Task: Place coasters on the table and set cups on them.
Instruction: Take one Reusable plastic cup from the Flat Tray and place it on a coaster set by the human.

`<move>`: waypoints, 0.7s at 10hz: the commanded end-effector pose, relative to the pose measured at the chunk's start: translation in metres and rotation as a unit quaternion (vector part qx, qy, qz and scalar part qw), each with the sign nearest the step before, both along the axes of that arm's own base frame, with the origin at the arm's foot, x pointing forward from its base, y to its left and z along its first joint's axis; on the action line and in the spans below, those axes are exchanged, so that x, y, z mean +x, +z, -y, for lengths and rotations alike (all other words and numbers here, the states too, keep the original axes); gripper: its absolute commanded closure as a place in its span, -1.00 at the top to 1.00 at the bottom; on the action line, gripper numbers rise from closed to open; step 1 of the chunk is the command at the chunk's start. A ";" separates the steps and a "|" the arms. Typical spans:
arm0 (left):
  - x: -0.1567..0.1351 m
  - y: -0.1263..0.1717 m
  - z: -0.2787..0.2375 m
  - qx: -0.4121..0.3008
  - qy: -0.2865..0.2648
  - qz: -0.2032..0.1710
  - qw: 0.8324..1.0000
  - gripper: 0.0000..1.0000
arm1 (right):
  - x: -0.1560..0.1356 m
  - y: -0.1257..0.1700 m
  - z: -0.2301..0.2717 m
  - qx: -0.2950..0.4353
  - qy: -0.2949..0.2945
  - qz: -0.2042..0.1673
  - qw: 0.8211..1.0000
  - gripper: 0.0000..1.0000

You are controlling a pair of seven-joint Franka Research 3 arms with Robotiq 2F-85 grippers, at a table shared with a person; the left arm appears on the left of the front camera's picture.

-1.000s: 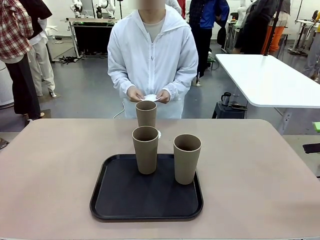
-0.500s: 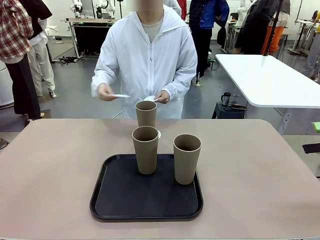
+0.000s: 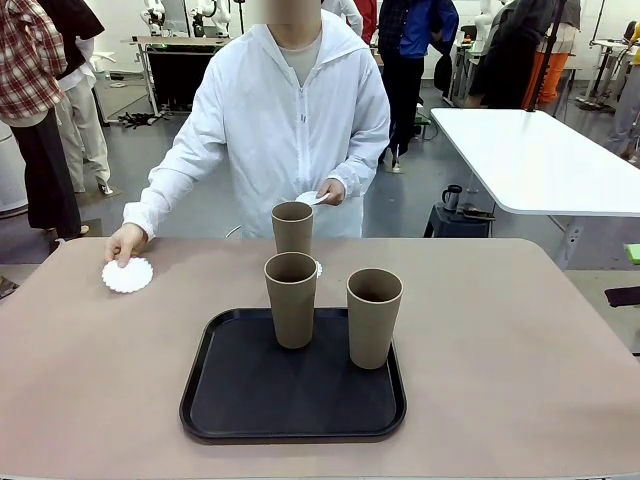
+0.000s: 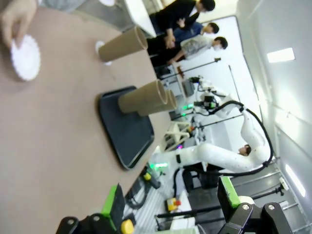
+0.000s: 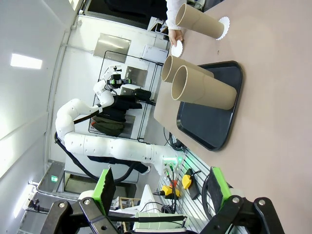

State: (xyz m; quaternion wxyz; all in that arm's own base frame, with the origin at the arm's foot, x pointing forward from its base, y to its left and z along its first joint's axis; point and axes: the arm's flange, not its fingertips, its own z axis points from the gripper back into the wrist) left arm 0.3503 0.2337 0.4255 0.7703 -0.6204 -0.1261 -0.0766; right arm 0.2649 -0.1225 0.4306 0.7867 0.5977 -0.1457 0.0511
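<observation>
Front view: we see a person [image 3: 300, 110] in a white jacket standing at the far side of the bench [image 3: 520, 340]. Their reaching hand [image 3: 127, 243] rests on the far rim of a laid coaster [image 3: 127, 275], a round white doily with a scalloped edge. It lies flat on the far left part of the bench, well apart from the black tray [image 3: 250, 395]. Their raised hand [image 3: 331, 191] holds a second coaster [image 3: 308, 198] in the air, just behind the far cup [image 3: 292, 228]. That far cup stands upright on the bench just beyond the black tray, on a third coaster [image 3: 318, 268] of which a white sliver shows at its base. On the black tray stand two more tan cups, both upright. The left tray cup [image 3: 291, 300] is near the tray's far edge. The right tray cup [image 3: 374, 318] stands beside it and a little nearer to us, close but not touching.

In the left wrist view the left tool [image 4: 170, 200] is released, its green-padded fingers [image 4: 112, 202] spread wide with nothing between them, well apart from the tray and cups. The bench runs tilted across that picture, with the laid coaster under the reaching hand at its top corner.

In the right wrist view the right tool [image 5: 161, 187] is released too, its fingers [image 5: 103, 187] wide apart and grasping nothing, well apart from the two tray cups.
</observation>
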 end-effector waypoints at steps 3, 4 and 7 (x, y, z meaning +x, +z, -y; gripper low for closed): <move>0.000 0.001 -0.001 -0.004 0.004 0.003 1.000 1.00 | 0.001 0.001 0.000 0.005 0.003 0.009 1.000 1.00; 0.000 0.001 -0.001 -0.004 0.004 0.003 1.000 1.00 | 0.001 0.001 0.000 0.005 0.003 0.009 1.000 1.00; 0.000 0.001 -0.001 -0.004 0.004 0.003 1.000 1.00 | 0.001 0.001 0.000 0.005 0.003 0.009 1.000 1.00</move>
